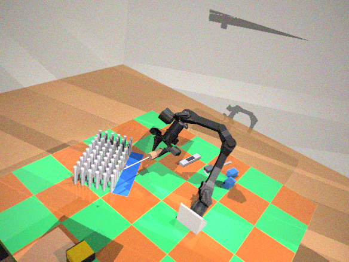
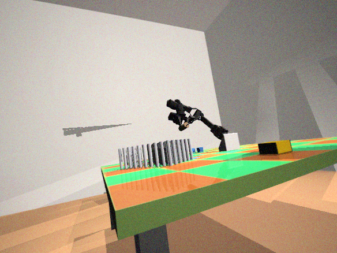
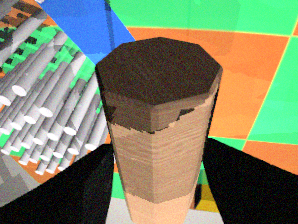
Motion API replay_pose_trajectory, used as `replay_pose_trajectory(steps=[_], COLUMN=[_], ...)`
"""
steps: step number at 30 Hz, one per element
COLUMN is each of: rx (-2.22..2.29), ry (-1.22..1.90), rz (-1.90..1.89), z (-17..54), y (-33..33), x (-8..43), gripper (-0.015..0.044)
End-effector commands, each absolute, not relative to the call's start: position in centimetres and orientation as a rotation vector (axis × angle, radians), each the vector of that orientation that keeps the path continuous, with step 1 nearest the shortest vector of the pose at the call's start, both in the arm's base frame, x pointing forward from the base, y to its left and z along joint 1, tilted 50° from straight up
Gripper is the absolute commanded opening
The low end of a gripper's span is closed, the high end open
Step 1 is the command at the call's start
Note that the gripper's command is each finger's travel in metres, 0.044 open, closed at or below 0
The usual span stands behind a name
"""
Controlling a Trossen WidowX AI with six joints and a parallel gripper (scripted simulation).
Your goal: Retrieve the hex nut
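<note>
My gripper (image 1: pixel 155 153) (image 2: pixel 184 126) (image 3: pixel 157 151) is shut on the tan wooden handle (image 1: pixel 152 154) (image 2: pixel 187 125) (image 3: pixel 160 70) of a tool, above the table beside the strip. The tool's thin pale rod (image 1: pixel 137 163) runs over the blue taped strip (image 1: pixel 128 185) (image 3: pixel 95 30) towards the spacers. Whether its tip touches a spacer cannot be told. The metal spacers (image 1: pixel 104 180) (image 2: pixel 173 153) (image 3: pixel 19 90) stand upright in a dense field. A tiny pale spot (image 1: pixel 126 166) shows by the rod over the strip; whether it is the nut or part of the tool is unclear.
A pale grey bar with a dark panel (image 1: pixel 185 162) lies behind the handle. Two blue cubes (image 1: pixel 232 172) (image 1: pixel 229 182) lie beyond the arm. A white panel (image 1: pixel 189 219) (image 2: pixel 231 141) stands by the arm's base. A yellow and black block (image 1: pixel 80 252) (image 2: pixel 284 147) lies apart.
</note>
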State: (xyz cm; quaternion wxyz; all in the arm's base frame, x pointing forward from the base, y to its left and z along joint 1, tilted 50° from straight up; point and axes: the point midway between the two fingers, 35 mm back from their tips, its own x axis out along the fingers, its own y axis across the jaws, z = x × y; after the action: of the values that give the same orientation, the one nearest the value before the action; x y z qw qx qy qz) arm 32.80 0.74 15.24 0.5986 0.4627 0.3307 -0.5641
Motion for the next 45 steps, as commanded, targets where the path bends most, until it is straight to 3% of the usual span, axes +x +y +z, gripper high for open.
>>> replay_pose_trajectory(steps=[1,45], rx=[1.018,-0.246], ry=[0.818,1.392], rz=[-1.266,-0.382], z=[14.7,6.0], y=[1.6,14.4], x=[33.0,34.1], gripper=[0.0,0.0])
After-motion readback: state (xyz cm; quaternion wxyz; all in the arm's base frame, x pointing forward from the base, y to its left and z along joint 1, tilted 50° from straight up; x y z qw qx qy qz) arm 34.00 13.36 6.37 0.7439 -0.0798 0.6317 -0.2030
